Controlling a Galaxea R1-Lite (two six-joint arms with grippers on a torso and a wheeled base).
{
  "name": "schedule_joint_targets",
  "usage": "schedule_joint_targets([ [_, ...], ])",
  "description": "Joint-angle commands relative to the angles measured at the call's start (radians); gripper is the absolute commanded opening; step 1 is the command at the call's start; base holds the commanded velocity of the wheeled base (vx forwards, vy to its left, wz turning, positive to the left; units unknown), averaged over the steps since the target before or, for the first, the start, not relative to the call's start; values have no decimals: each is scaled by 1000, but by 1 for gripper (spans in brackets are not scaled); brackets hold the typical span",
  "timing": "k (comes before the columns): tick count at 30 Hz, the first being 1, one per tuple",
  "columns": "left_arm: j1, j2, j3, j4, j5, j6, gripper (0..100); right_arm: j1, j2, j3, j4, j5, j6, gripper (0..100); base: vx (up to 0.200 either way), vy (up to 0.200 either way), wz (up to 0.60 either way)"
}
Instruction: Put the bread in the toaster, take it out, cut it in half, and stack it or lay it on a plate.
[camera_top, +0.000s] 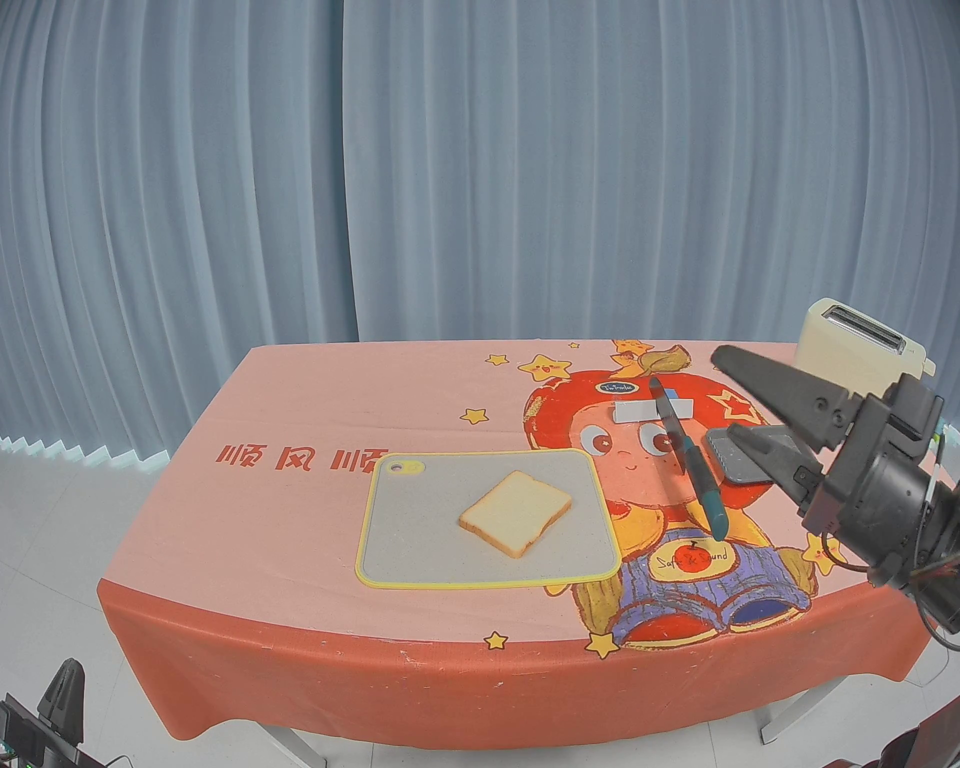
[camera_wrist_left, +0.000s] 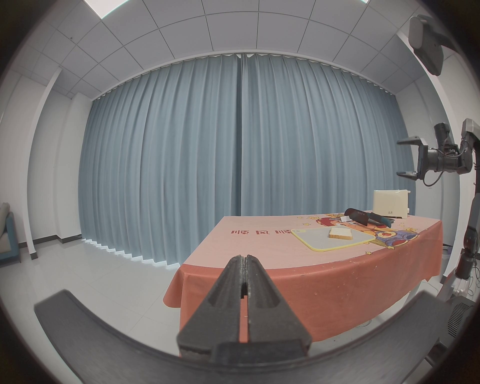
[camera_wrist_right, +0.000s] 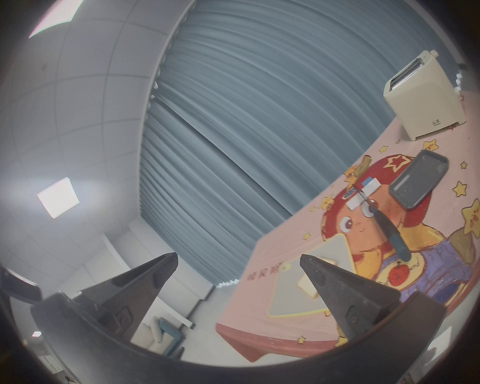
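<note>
A slice of bread (camera_top: 515, 512) lies flat on a grey cutting board with a yellow rim (camera_top: 420, 540) at the middle of the table. A cream toaster (camera_top: 860, 345) stands at the far right corner. A knife with a teal handle (camera_top: 690, 455) lies between board and toaster. My right gripper (camera_top: 722, 392) hangs open and empty above the table's right side, over a dark tray (camera_top: 728, 455). My left gripper (camera_wrist_left: 243, 260) is shut with nothing in it, low and well off the table's left end, facing the bread (camera_wrist_left: 341, 233) from afar.
A pink cartoon-print cloth (camera_top: 330, 400) covers the table. The dark tray (camera_wrist_right: 419, 178) sits between the knife (camera_wrist_right: 385, 227) and the toaster (camera_wrist_right: 425, 100). Blue curtains hang behind. Bare cloth stretches across the table's left and back.
</note>
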Motion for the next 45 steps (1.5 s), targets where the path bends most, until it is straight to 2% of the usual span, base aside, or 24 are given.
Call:
schedule_joint_targets([
  [1,0,-4,18,0,0,-1,0,-17,-45,151,-177,31,13,100,0,0,0],
  [2,0,-4,18,0,0,0,0,-28,-47,172,-203,43,13,100,0,0,0],
  [4,0,-4,18,0,2,0,0,-41,-47,205,-254,101,19,100,0,0,0],
  [5,0,-4,18,0,2,0,0,-47,-51,212,-261,132,20,100,0,0,0],
  [6,0,-4,18,0,2,0,0,-49,-53,214,-261,139,20,100,0,0,0],
  [7,0,-4,18,0,0,-1,0,-60,-71,220,-255,178,13,100,0,0,0],
  [8,0,-4,18,0,0,0,0,-63,-76,218,-255,185,11,100,0,0,0],
  [9,0,-4,18,0,0,0,0,-97,-91,205,-249,230,11,100,0,0,0],
  [12,0,-4,18,0,2,0,0,-167,-91,169,-247,310,11,100,0,0,0],
  [14,0,-4,18,0,2,-1,0,-209,-87,151,-247,347,13,100,0,0,0],
  [15,0,-4,18,0,2,-1,0,-209,-87,151,-247,347,13,100,0,0,0],
  [16,0,-4,18,0,0,-1,0,-258,-76,137,-247,379,11,100,0,0,0],
  [18,0,-4,18,0,2,-1,0,-285,-61,123,-244,396,10,100,0,0,0],
  [21,0,-4,18,0,0,0,0,-290,-65,90,-185,416,5,100,0,0,0],
  [25,0,-4,18,0,0,0,0,-308,-85,-22,62,488,-9,100,0,0,0],
  [27,0,-4,18,0,0,0,0,-313,-85,-96,193,494,-64,100,0,0,0],
  [30,0,-4,18,0,2,0,0,-322,-81,-194,369,491,-181,100,0,0,0],
  [31,0,-4,18,0,0,0,0,-324,-79,-205,391,491,-196,100,0,0,0],
  [32,0,-4,18,0,2,0,0,-328,-78,-246,466,488,-250,100,0,0,0],
  [33,0,-4,18,0,2,0,0,-328,-78,-246,466,488,-250,100,0,0,0],
  [34,0,-4,18,0,0,0,0,-336,-78,-299,573,485,-323,100,0,0,0],
  [37,0,-4,18,0,0,0,0,-350,-78,-360,696,478,-389,100,0,0,0],
  [41,0,-4,18,0,0,-1,0,-354,-65,-452,891,437,-481,100,0,0,0],
  [45,0,-4,18,0,2,0,0,-354,-50,-460,915,426,-538,100,0,0,0],
])
